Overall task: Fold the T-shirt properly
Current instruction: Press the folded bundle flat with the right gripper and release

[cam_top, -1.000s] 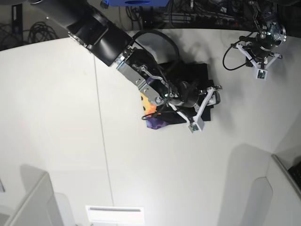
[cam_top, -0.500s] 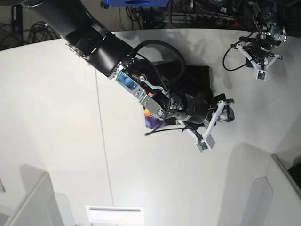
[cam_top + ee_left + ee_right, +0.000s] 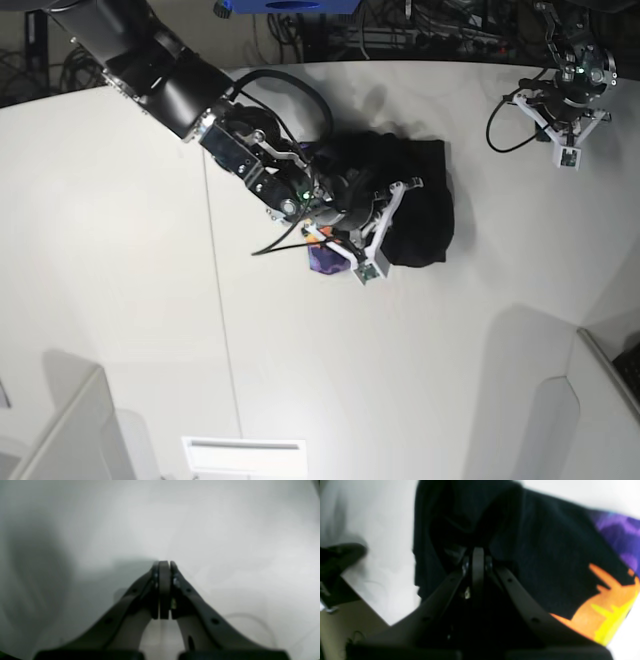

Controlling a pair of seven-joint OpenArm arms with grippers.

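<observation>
One T-shirt [image 3: 415, 205] lies bunched on the desk [image 3: 120, 250]. The right hand [image 3: 478, 552] is closed over it; the left hand [image 3: 164, 566], closed, hangs apart.

The right arm [image 3: 250, 150] covers much of the T-shirt [image 3: 420, 200]; its coloured print [image 3: 615, 600] runs off the wrist picture's edge, blurred.

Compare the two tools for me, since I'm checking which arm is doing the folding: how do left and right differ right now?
The right tool is over the black T-shirt, its tips well above the cloth; the left tool has only bare white table beneath it. In the base view, the right tool sits mid-table at the shirt, while the left tool is parked at the far corner, well away from it. Both tools are shut.
</observation>
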